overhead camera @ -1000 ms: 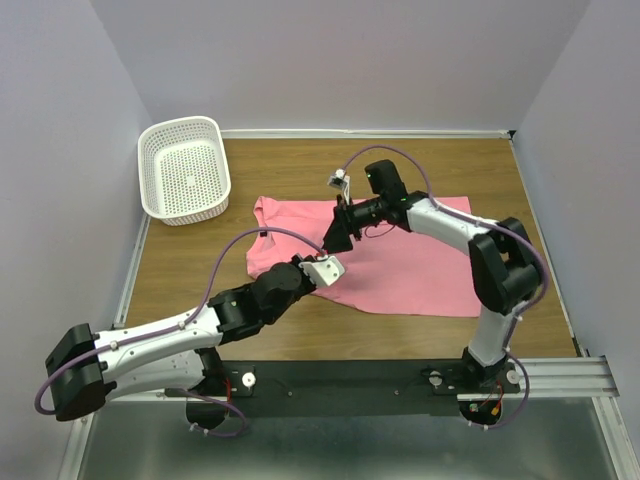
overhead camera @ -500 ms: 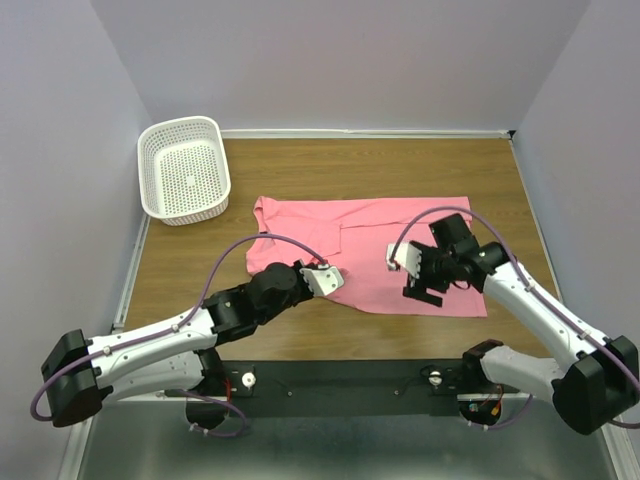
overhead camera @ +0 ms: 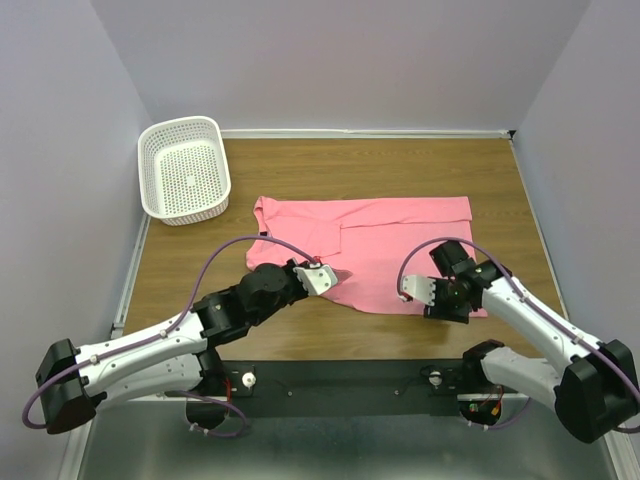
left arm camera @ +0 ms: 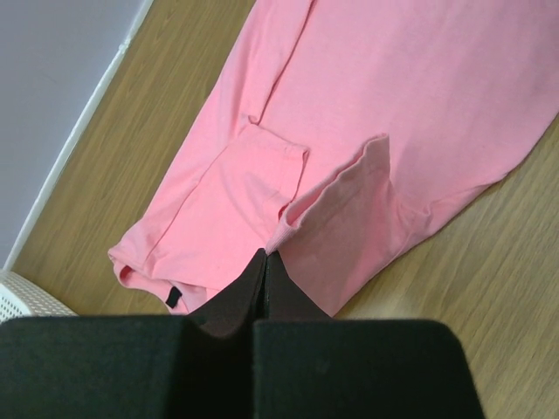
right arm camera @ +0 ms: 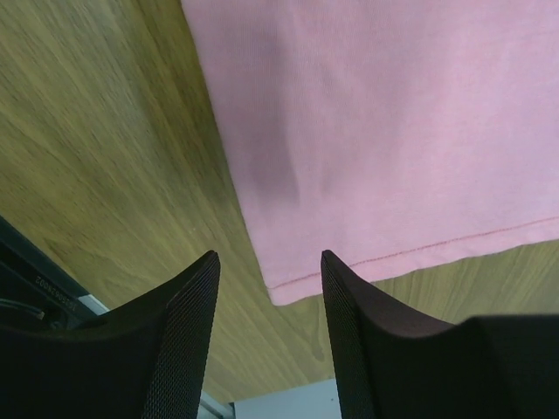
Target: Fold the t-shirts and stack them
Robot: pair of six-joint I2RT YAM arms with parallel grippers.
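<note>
Ok, what we see: wooden surface (overhead camera: 400, 165) with one salmon-pink t-shirt (overhead camera: 400, 235) spread flat across its middle, long side running left to right. The shirt's left end lies just beside the white perforated basket (overhead camera: 180, 123), apart from it. We see the basket at the far left corner of the surface, nothing in it.

Both arms reach in from the near edge. Left pincer (overhead camera: 325, 278) sits on the shirt's near-left part. In the left wrist view its fingers (left arm camera: 265, 262) are pressed together, pinching a raised ridge of pink fabric that runs up to their tips.

Right pincer (overhead camera: 437, 305) is at the shirt's near-right corner, low over the wood. In the right wrist view its fingers (right arm camera: 188, 305) are spread, and the stitched hem corner of the shirt lies in the gap between them. We can't tell whether either finger touches the cloth.

Smallest item: the dark neck label (left arm camera: 172, 298), at the shirt's left end, close to the left pincer.
</note>
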